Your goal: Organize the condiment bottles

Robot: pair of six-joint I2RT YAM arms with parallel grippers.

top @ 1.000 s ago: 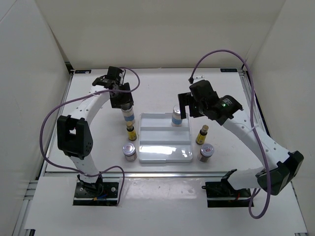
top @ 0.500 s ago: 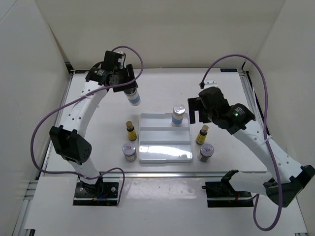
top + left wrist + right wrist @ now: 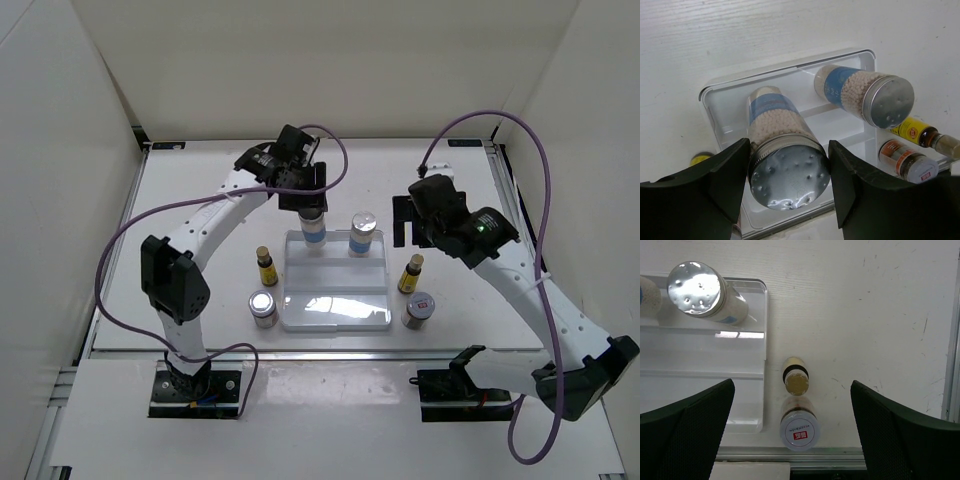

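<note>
Nearest on the white desk [image 3: 200, 330], two short jars flank the near end of the tray [image 3: 335, 322]. The left jar [image 3: 262, 307] has a lid that glares plain silver, and the right jar [image 3: 418, 308] has a round lid with a red square mark. Just beyond each stands a tiny amber bottle with a yellow label and a dark neck. The left amber bottle [image 3: 266, 266] shows in the left wrist view only as a yellow sliver behind a finger, while the right amber bottle [image 3: 410, 273] stands just beside the tray's right wall. The tray is glossy white plastic, rectangular with rounded corners and stepped in tiers. On its far tier stands a white bottle [image 3: 362, 233], upright, with a clear body packed with small white beads, a blue band and a dimpled silver cap. Left of it, the left gripper [image 3: 305, 203] pinches the second white bottle [image 3: 314, 230] just under its cap between broad black fingers [image 3: 715, 185], over the left part of that far tier. Whether its base touches the tray floor cannot be told. The right gripper [image 3: 408, 218] hangs above the desk off the tray's far right corner, its jaws spread wide around nothing. In its own wrist view the held bottle is cut off at the left edge.
</note>
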